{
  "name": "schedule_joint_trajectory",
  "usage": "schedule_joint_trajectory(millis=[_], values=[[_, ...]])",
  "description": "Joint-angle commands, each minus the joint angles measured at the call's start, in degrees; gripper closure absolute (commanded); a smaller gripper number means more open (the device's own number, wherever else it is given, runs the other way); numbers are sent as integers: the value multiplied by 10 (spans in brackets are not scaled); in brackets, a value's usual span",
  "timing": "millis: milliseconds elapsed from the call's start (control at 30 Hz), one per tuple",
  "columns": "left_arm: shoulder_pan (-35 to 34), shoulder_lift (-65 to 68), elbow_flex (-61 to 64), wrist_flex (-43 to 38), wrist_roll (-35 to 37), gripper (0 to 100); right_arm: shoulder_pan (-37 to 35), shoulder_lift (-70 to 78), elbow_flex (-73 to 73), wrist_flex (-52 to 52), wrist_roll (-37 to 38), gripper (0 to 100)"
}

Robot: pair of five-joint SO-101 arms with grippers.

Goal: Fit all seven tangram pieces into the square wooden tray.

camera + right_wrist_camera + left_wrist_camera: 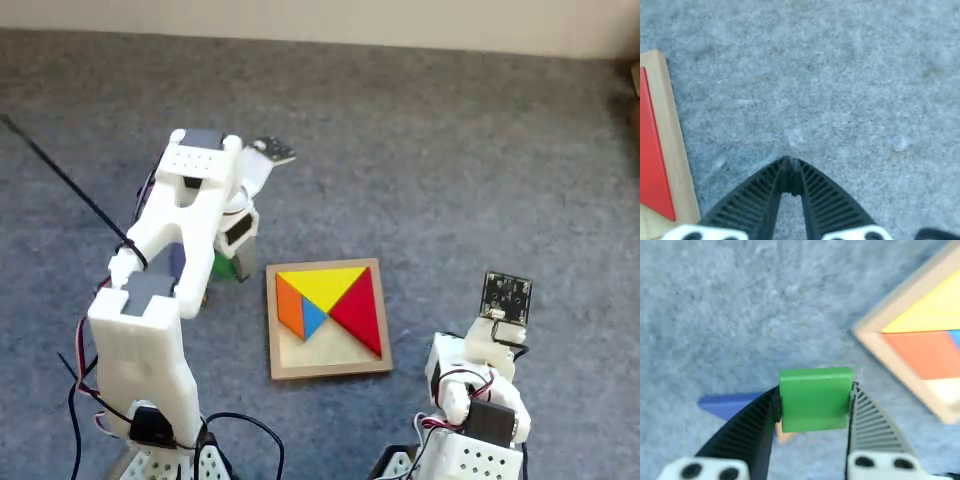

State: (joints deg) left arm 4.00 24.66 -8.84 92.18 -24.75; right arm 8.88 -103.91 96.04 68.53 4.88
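Note:
The square wooden tray (325, 369) lies mid-carpet holding a yellow triangle (322, 285), a red triangle (360, 312), an orange piece (289, 306) and a small blue triangle (313, 318). My left gripper (812, 402) is shut on a green square piece (815, 398), held just above the carpet to the left of the tray (892, 352). Under it lie a dark blue piece (727, 406) and a tan piece (784, 436), mostly hidden. The green piece (226, 265) peeks out beside the left arm. My right gripper (791, 176) is shut and holds nothing, over bare carpet right of the tray (670, 135).
Grey-blue carpet (450, 150) covers the whole work area. The tray's lower part shows bare wood (330, 350). The right arm (480, 400) sits folded near the front edge. A black strip sticks out from the left arm, above the carpet at far left.

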Motion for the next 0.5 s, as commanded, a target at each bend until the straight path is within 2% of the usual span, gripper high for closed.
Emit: schedule_joint_trajectory(millis=[0, 200, 467], values=[[71, -84, 4, 29, 63, 990, 6, -10, 64, -2, 7, 993], [181, -140, 69, 24, 185, 988, 6, -10, 64, -2, 7, 993], [276, -142, 153, -65, 295, 986, 7, -10, 64, -2, 7, 993]])
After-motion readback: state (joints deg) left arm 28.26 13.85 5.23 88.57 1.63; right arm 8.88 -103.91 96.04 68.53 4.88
